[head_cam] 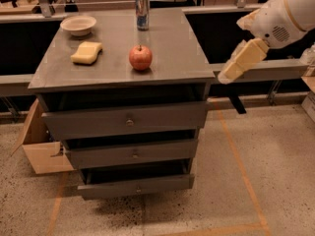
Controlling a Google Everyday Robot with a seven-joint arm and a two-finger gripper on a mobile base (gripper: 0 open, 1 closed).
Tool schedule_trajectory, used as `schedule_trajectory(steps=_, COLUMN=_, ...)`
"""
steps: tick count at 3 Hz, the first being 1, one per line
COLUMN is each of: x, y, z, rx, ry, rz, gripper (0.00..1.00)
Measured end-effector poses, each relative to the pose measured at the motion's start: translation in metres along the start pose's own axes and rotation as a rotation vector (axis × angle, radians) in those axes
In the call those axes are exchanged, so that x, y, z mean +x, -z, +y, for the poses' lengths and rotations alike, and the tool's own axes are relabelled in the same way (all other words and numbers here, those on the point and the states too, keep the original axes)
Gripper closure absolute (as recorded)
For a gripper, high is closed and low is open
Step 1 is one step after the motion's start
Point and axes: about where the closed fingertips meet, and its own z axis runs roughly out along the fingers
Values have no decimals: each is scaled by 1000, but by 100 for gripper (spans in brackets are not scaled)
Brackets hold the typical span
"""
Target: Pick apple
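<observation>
I see the apple (141,58) standing upright on the grey cabinet top (179,45), near its front edge and about midway across. A yellow sponge (86,52) lies to its left, a drink can (142,12) stands behind it, and a bowl (78,25) sits at the back left corner. My gripper (229,73) hangs off the cabinet's right side, well apart from the apple, pointing down-left. It is spread wide open.

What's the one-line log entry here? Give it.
phase: pre-grasp | round red apple: on grey cabinet top, untouched | gripper: in air right of cabinet, apart from apple
</observation>
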Motion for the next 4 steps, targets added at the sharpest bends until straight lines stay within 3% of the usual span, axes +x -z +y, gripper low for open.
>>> schedule_trajectory(steps=1, x=-39, y=-53, z=-24, rx=-38, ry=16, rz=-183, gripper=0)
schedule_trajectory(steps=2, x=-68, y=-95, z=-37, rx=-22, ry=3, rz=-284, gripper=0)
schedule_trajectory(steps=4, x=-72, y=-99, z=-42, rx=2, ry=-8, rz=-297, gripper=0)
